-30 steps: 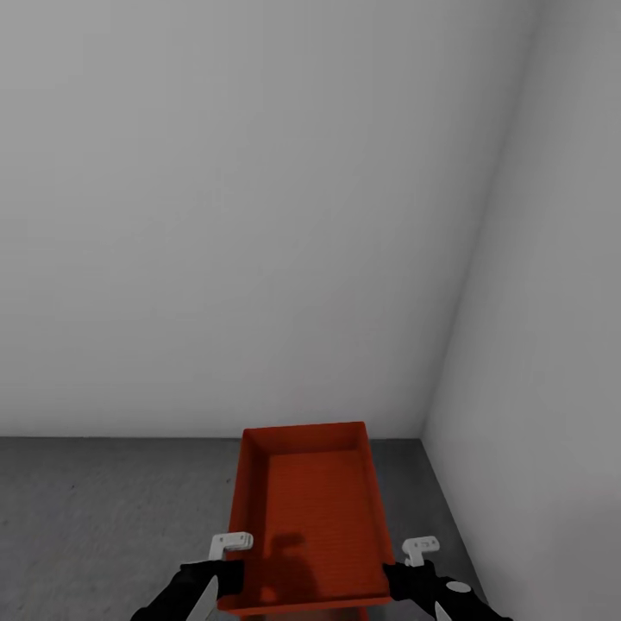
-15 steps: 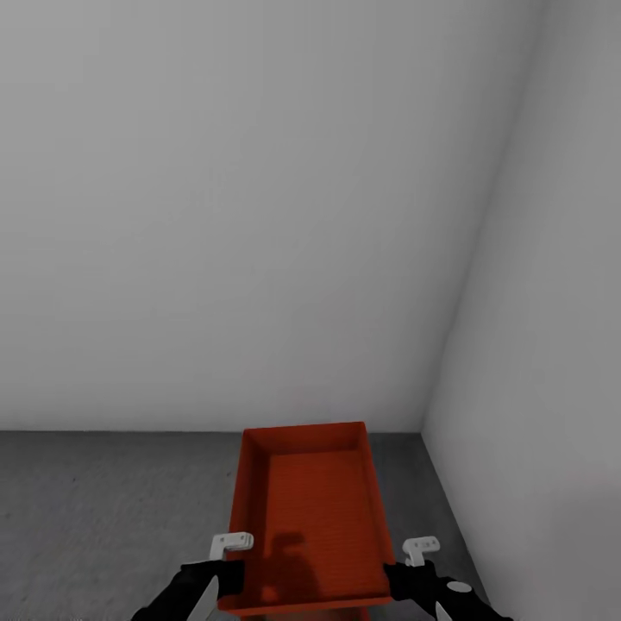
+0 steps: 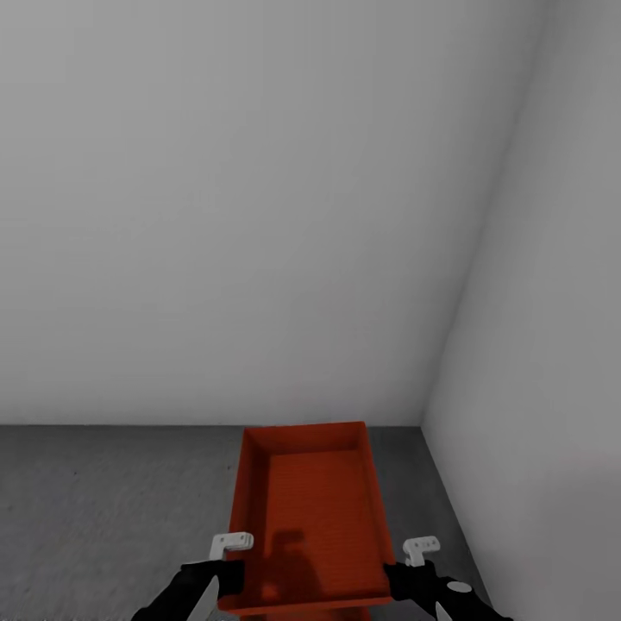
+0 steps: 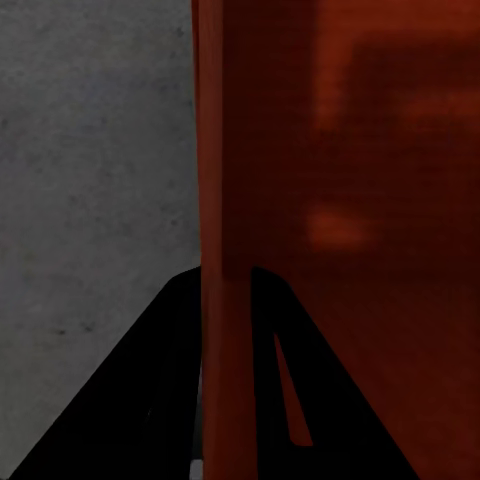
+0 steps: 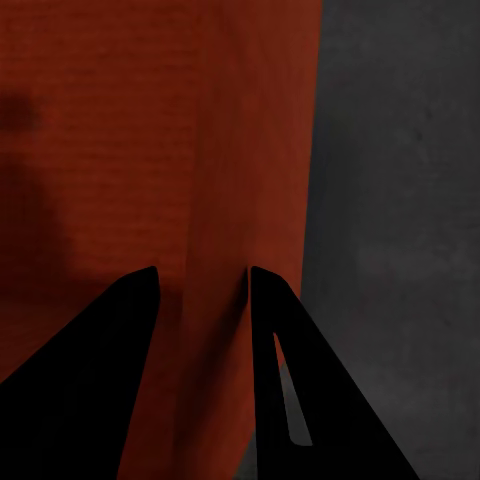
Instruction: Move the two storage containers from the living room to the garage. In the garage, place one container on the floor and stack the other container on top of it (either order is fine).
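One red-orange open-top storage container (image 3: 312, 509) hangs low in the head view, above the garage's dark grey concrete floor (image 3: 103, 517). It is empty and its long side points toward the back wall. My left gripper (image 3: 226, 571) is shut on its left wall near the near end. In the left wrist view the dark fingers (image 4: 170, 360) straddle that thin wall (image 4: 225, 200). My right gripper (image 3: 404, 576) is shut on the right wall. In the right wrist view that wall (image 5: 215, 200) runs between the fingertips (image 5: 265, 300).
A plain white-grey back wall (image 3: 259, 216) stands just beyond the container. A side wall (image 3: 552, 345) closes in on the right, and the two meet in a corner (image 3: 423, 424). Open concrete stretches to the left of the container.
The line where the back wall meets the floor sits slightly higher in the picture, a shift of the view. The container and both grippers keep their places.
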`<state>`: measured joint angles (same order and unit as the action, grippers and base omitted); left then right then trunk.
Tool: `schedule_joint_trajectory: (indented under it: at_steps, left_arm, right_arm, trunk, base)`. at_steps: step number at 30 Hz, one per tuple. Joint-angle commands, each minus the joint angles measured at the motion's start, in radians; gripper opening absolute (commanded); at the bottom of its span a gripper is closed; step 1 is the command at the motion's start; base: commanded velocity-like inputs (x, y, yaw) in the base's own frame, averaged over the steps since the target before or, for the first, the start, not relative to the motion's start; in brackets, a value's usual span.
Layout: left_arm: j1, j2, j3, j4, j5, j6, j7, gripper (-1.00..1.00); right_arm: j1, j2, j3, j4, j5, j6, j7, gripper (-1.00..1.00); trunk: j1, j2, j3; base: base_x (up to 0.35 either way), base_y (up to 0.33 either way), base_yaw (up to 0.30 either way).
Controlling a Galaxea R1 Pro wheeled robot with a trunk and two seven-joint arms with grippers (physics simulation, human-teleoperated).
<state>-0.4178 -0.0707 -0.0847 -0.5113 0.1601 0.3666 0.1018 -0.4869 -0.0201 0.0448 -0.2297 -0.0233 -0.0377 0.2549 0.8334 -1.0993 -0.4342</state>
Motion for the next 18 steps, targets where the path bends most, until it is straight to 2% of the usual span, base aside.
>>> schedule_joint_trajectory:
  at_steps: [1, 18]
  left_arm:
    - [-0.001, 0.000, 0.008, -0.021, -0.024, -0.060, 0.038, -1.00]
    - [-0.001, 0.000, 0.008, -0.021, -0.026, -0.060, 0.038, -1.00]
  right_arm:
    - [0.001, 0.023, 0.040, 0.003, -0.004, -0.005, 0.014, -1.00]
    - [0.001, 0.023, 0.040, 0.003, -0.004, -0.005, 0.014, -1.00]
  trunk:
    - [0.000, -0.001, -0.003]
    - [0.000, -0.001, -0.030]
  base:
    - [0.000, 0.000, 0.000]
    - [0.000, 0.000, 0.000]
